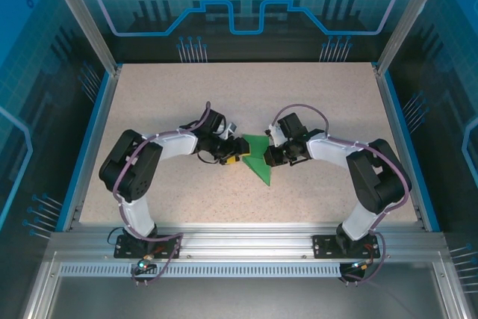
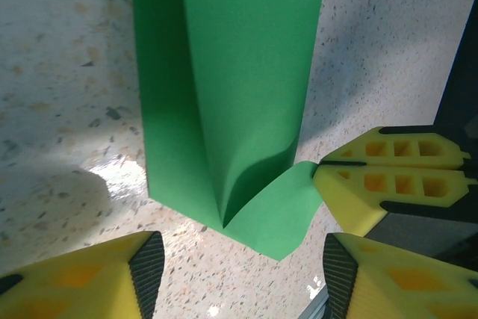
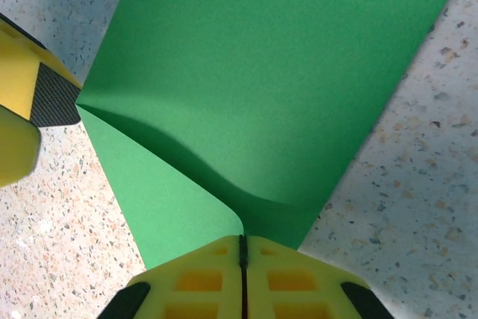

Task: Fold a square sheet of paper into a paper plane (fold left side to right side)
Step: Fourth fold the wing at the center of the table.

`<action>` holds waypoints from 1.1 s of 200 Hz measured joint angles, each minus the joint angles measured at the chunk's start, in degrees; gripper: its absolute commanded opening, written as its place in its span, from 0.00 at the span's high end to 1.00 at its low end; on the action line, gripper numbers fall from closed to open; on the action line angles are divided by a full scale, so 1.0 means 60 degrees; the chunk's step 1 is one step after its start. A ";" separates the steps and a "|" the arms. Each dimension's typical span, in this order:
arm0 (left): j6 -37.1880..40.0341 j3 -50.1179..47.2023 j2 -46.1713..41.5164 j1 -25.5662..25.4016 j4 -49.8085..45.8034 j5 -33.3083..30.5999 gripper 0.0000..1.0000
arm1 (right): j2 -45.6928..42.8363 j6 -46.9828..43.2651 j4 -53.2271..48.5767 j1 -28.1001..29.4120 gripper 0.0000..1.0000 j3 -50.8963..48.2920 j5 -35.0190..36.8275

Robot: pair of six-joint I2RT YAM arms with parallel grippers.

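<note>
Green sheet of paper (image 3: 284, 72) sits pinched in right jaws.

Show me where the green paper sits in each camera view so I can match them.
Top external: green paper, just right of centre, beside the right jaws.
Left wrist: upper middle, corner curling right into those jaws.
Right wrist: upper frame, corner pinched bottom centre.
Shared landmark: right jaws shut on that lifted corner.

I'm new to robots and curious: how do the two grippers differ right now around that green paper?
The left gripper has its jaws apart, clamping nothing; the right gripper has its jaws shut. The right gripper pinches a curled-up corner of the green paper; the left gripper only faces the paper's edge. Both have yellow jaws.
</note>
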 measured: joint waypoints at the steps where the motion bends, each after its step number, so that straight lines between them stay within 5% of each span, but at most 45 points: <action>1: 0.0000 0.0004 0.0007 -0.0004 0.0000 0.0007 0.44 | 0.0000 0.0000 0.0000 0.0000 0.87 0.0000 0.0000; 45: -0.0069 0.0506 0.0350 -0.0182 0.0007 0.0146 0.64 | -0.0229 0.0109 -0.0018 0.0000 0.64 -0.0073 0.0149; 91: -0.0076 0.0798 0.0353 -0.0215 -0.0004 0.0200 0.64 | -0.1894 0.0117 -0.0200 0.0007 0.51 -0.0630 0.0783; 142: -0.0171 0.0922 0.0353 -0.0222 -0.0015 0.0200 0.72 | -0.2798 0.0186 -0.0350 0.1198 0.49 -0.1031 0.1614; 173: -0.0251 0.1031 0.0353 -0.0226 -0.0117 0.0197 0.77 | -0.2084 0.0401 -0.0350 0.2353 0.49 -0.1009 0.2390; 220: -0.0262 0.1344 0.0357 -0.0280 -0.0361 0.0193 0.81 | -0.0962 0.0514 -0.0492 0.2721 0.50 -0.0594 0.3344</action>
